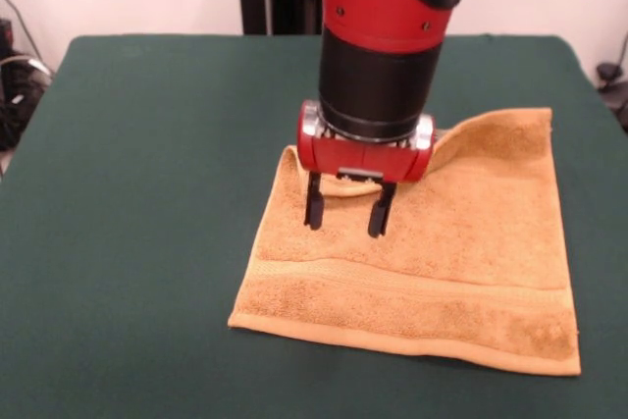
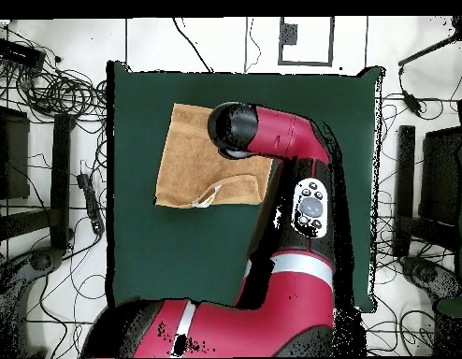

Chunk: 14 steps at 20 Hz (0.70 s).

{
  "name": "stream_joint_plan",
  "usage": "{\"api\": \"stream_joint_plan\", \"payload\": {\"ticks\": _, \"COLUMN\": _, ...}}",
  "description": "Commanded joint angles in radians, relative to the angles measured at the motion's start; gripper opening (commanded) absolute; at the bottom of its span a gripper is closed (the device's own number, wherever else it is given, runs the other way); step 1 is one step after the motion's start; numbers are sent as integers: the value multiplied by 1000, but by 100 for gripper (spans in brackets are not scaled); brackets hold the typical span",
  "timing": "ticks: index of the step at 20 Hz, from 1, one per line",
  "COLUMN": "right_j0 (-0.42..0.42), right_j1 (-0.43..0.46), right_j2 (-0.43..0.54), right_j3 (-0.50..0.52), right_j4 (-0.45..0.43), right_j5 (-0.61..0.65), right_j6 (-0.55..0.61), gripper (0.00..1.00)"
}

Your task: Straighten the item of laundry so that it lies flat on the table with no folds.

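Note:
The golden-orange towel (image 1: 442, 262) lies on the dark green table (image 1: 147, 193), mostly spread out, with a woven band near its front edge. Its far edge is rumpled: a fold rises behind the gripper toward the far right corner (image 1: 500, 125). My gripper (image 1: 348, 211) hangs just above the towel's far-left part, open, with nothing between its two black fingers (image 1: 314, 205). In the overhead view the arm's wrist (image 2: 237, 131) covers the gripper, and the towel (image 2: 193, 154) shows a turned-up pale strip at its lower edge (image 2: 207, 196).
The table (image 2: 141, 252) extends well beyond the towel on all sides. Cables and stands (image 2: 48, 93) lie on the floor around the table.

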Motion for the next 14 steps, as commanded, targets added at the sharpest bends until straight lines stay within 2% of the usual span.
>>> {"api": "stream_joint_plan", "payload": {"ticks": 1, "right_j0": 37, "right_j1": 106, "right_j2": 12, "right_j3": -14, "right_j4": 50, "right_j5": 21, "right_j6": 318, "gripper": 100}}
{"api": "stream_joint_plan", "payload": {"ticks": 9, "right_j0": 86, "right_j1": 136, "right_j2": -53, "right_j3": 6, "right_j4": 97, "right_j5": -13, "right_j6": 446, "gripper": 100}}
{"api": "stream_joint_plan", "payload": {"ticks": 14, "right_j0": 113, "right_j1": 117, "right_j2": -81, "right_j3": 69, "right_j4": 119, "right_j5": -53, "right_j6": 491, "gripper": 100}}
